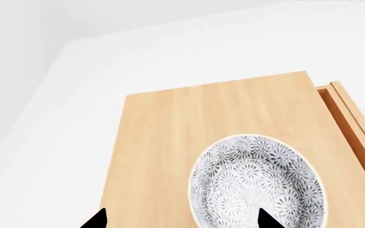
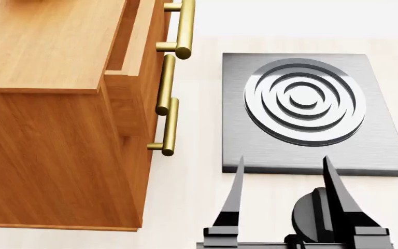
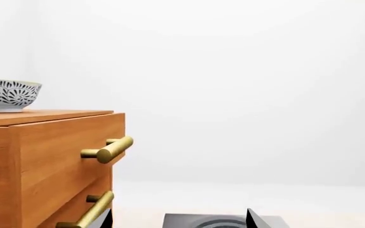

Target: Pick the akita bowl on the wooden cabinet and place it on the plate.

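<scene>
Bowl: the akita bowl (image 1: 257, 183) sat upright on the wooden cabinet (image 1: 169, 142) | Left claw (image 1: 181, 219): you held it spread open over the near rim, gripping nothing | Right claw (image 2: 283, 192): open, low by the stove plate (image 2: 310, 111) | Handling: likely rigid, glazed, slippery, breakable; pinch one rim wall.

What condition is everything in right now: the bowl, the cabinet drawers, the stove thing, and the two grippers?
Bowl: upright on the cabinet top, empty, not held.
Cabinet: top drawer pulled slightly out; the others look shut.
Stove plate: flat on the floor, nothing on it.
Left gripper: open, above the cabinet top, one fingertip over the bowl.
Right gripper: open, empty, near the stove plate's edge.
Plate: not in view.
</scene>
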